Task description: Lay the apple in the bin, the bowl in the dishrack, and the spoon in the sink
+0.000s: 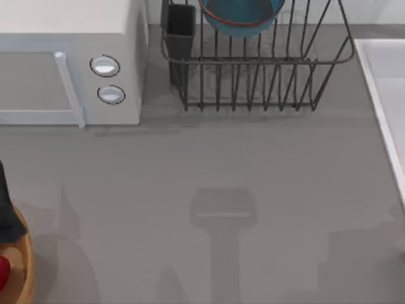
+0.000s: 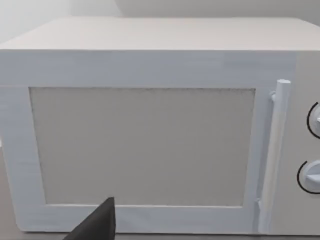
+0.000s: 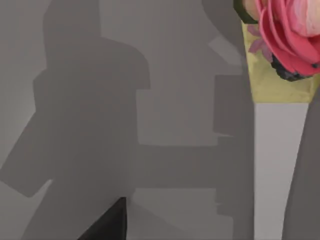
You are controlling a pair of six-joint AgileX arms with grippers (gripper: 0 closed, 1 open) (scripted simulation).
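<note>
you're looking at grey tabletop under blocky shadows, a dark fingertip, and a pink-and-yellow patterned object.

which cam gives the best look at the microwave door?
Left wrist view: the microwave faces the camera, with door panel, handle and part of both knobs visible. Top view catches it from above, at the table's left. Right wrist view looks at grey tabletop instead.

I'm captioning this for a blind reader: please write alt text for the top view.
A round deep blue glazed bowl sits in a dark wire dishrack at the back of a grey table, beside a white microwave. A white sink rim runs along the right; an orange-brown bin holding a red apple sits front left.
</note>
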